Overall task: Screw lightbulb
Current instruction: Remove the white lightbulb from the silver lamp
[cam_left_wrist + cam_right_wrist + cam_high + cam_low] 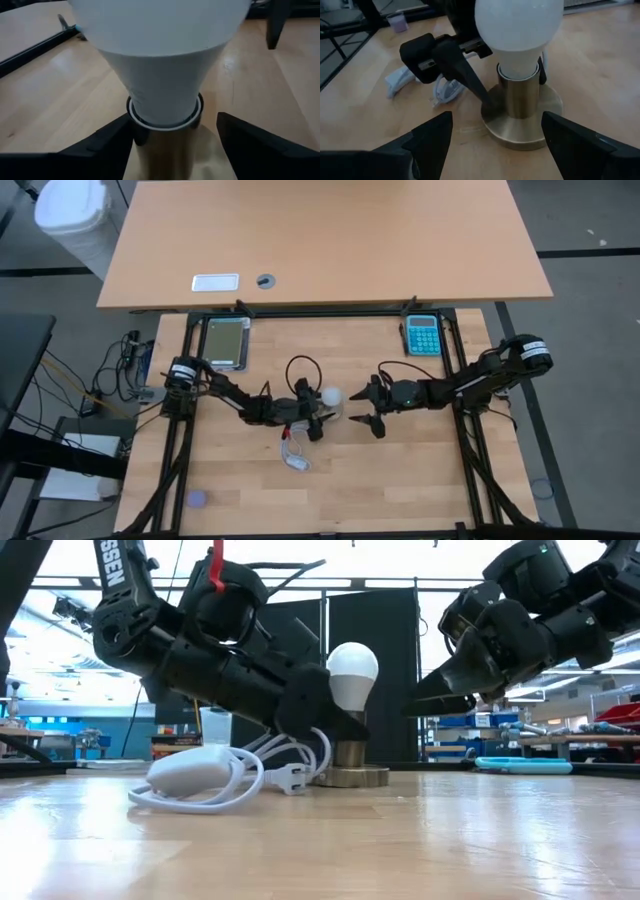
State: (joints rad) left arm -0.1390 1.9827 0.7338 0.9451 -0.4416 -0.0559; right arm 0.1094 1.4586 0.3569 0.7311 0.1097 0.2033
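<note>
White frosted pear-shaped lightbulb (519, 24) upright in brass socket base (522, 117), between left gripper's (175, 137) wide-open fingers. Regrip squarely at neck, twist without tilting. Right gripper (495, 135) open, just beside.

high view looks straight down on the whole table; low view sits at tabletop level, facing the room. both wrist views press close, sharing the lightbulb (519, 25) at twelve o'clock.
</note>
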